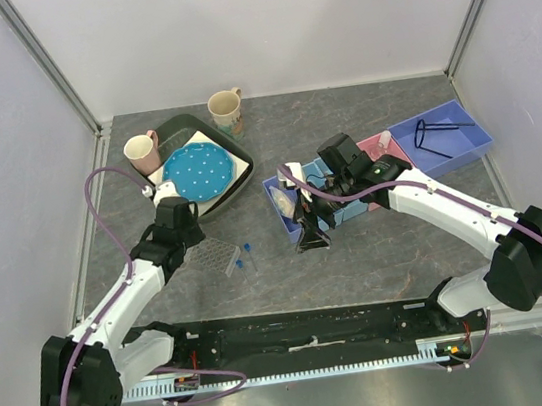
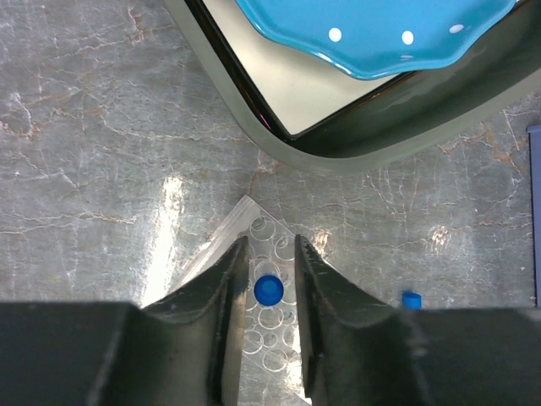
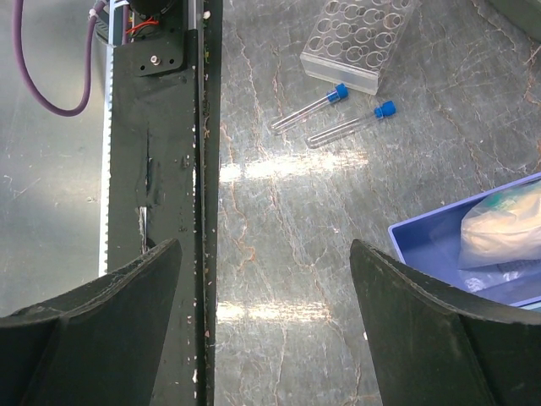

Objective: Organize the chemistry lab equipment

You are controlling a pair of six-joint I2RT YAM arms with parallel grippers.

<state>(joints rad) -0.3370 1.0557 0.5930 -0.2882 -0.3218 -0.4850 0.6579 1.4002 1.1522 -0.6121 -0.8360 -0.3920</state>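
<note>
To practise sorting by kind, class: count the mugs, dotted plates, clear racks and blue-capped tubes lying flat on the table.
Mugs: 2
Dotted plates: 1
Clear racks: 1
Blue-capped tubes lying flat: 2
Total: 6

A high camera overlooks the whole tabletop (image 1: 378,248); both wrist cameras face down close, sharing the clear rack (image 3: 359,38).

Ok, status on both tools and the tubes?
Left tool slightly open astride capped tube in rack. Right tool open, empty. Two tubes loose beside rack. Nothing blocking.
</note>
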